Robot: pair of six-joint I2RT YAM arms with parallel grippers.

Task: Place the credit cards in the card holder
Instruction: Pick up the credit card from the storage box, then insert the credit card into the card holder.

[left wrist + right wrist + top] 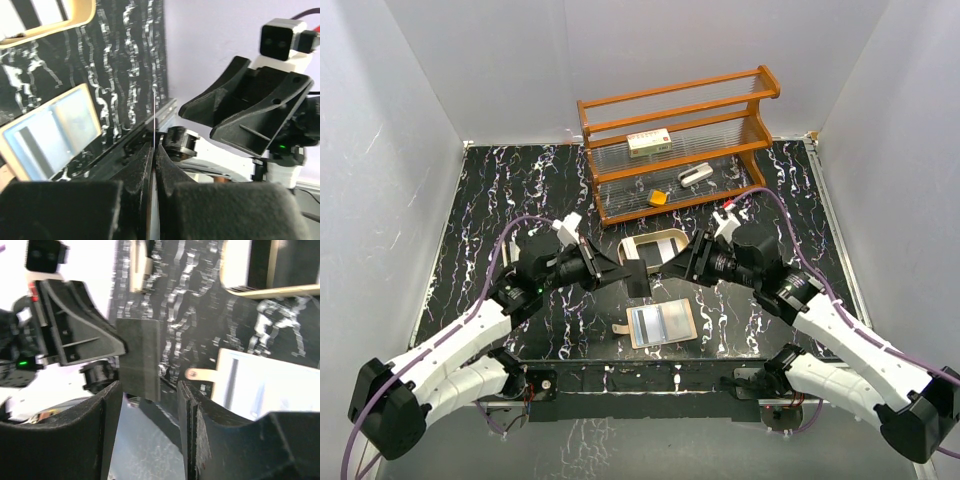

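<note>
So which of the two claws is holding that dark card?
The left gripper: pinched shut on the dark card, while the right gripper stands open beside it.

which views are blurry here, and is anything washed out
Top external view: sharp, evenly lit, the card holder crisp. Right wrist view: motion-smeared, the marbled table streaked, the dark card soft-edged. Left wrist view: the left gripper looms dark and unfocused, and the card holder pockets look washed pale.

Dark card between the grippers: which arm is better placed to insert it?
Left. The left gripper is shut on the dark card; the right gripper is open. The card holder lies open nearby.
</note>
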